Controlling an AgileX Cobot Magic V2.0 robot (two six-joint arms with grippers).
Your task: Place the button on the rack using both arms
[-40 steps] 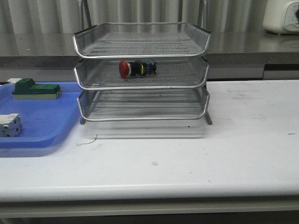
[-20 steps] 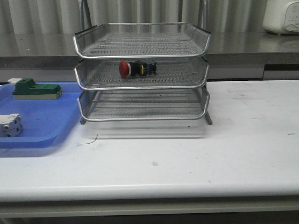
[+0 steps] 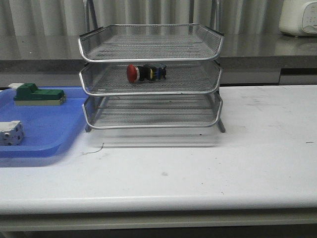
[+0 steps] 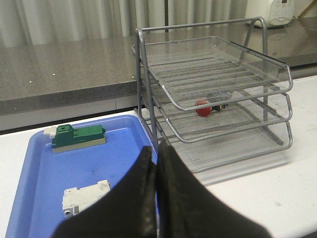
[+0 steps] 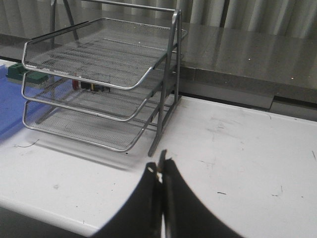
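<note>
1. With its two black fingers pressed together and nothing between them, the left gripper (image 4: pixel 156 154) hangs above the near edge of the blue tray (image 4: pixel 29 188), apart from everything on the table.
2. Right gripper (image 5: pixel 162 171): fingers likewise closed tip to tip, empty, above bare white table (image 5: pixel 237 148), near the right front foot of the rack (image 5: pixel 99 74).
3. Neither arm shows in the front view.
4. Button (image 3: pixel 144 73): lies on its side on the middle tier of the rack (image 3: pixel 148 57), left of the tier's centre, red head pointing left, black body with yellow and blue bits to the right. Also visible from the left wrist (image 4: pixel 204 108); from the right wrist it shows only partly through the mesh (image 5: pixel 84 85).
5. Rack: silver wire mesh, three tiers, upright, standing on the table (image 3: pixel 223 163) at its far side, just beside the blue tray (image 3: pixel 44 129).
6. Blue tray contents: green block (image 3: pixel 37 95) at the far side; white cube (image 3: pixel 11 132) nearer the front, well apart from the block.
</note>
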